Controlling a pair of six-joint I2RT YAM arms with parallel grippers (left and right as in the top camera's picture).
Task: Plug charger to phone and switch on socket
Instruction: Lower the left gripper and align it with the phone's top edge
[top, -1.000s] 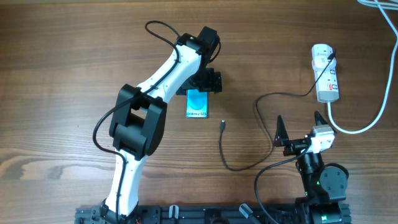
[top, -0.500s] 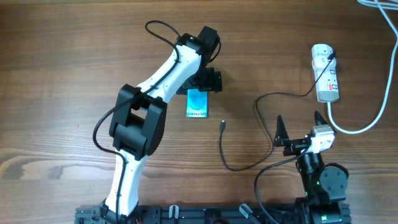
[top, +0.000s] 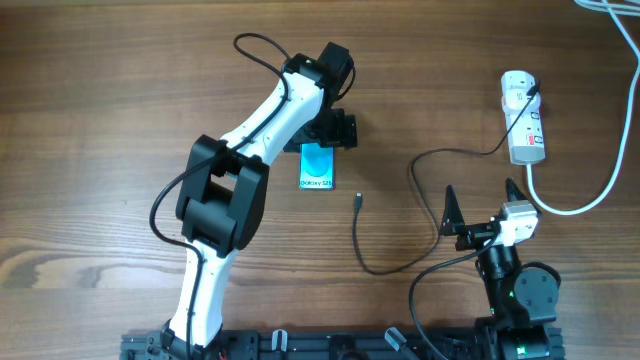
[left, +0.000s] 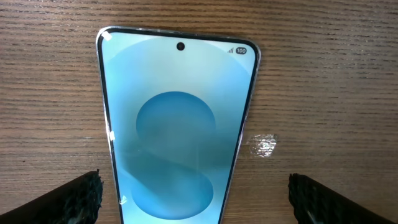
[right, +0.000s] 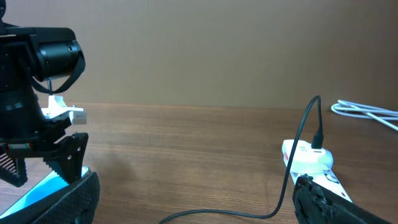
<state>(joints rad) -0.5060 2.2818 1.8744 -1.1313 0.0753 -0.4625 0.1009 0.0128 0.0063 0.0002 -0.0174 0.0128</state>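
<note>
The phone (top: 317, 168) lies flat on the wooden table with its cyan screen up. My left gripper (top: 330, 131) hovers open over its far short edge. In the left wrist view the phone (left: 177, 124) runs between the two black fingers (left: 74, 199), which stand well apart from its sides. The charger is a thin black cable (top: 412, 175) whose connector tip (top: 358, 200) lies free on the table to the right of the phone. It leads to the white socket (top: 524, 130) at the right rear. My right gripper (top: 481, 200) stands open near the front, holding nothing, and looks across at the socket (right: 308, 158).
A thick white cord (top: 600, 190) loops from the socket toward the table's right edge and back corner. The charger cable makes a wide loop (top: 385, 268) just left of my right gripper. The left arm (top: 250, 140) reaches across the table's left half.
</note>
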